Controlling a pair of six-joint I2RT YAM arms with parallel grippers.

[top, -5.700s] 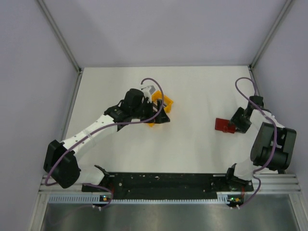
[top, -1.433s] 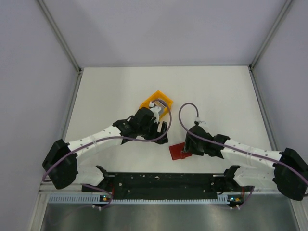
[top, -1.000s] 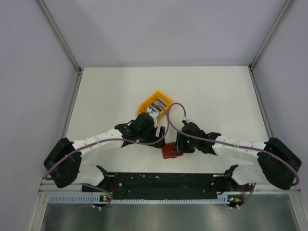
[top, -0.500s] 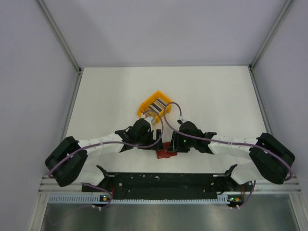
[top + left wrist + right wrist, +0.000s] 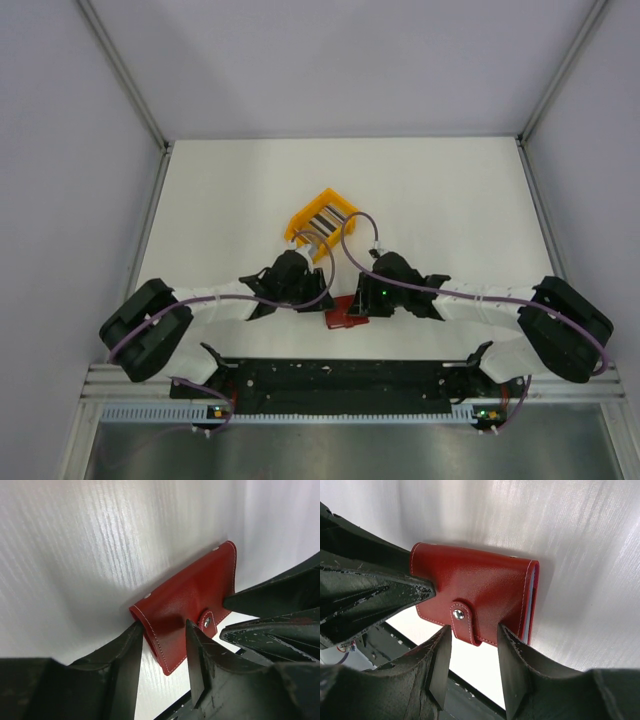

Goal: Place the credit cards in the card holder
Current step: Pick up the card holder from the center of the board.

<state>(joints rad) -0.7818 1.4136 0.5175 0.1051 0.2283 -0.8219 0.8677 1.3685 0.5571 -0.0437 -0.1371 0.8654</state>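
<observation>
Arm L (image 5: 215,302) & arm R (image 5: 480,300) stretched low inward, jaws pinching card holder (image 5: 345,316).

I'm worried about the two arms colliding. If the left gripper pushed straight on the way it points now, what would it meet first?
The card holder: its near end sits between the left gripper's fingers. The right gripper comes only after it, though depth is hard to judge.
</observation>
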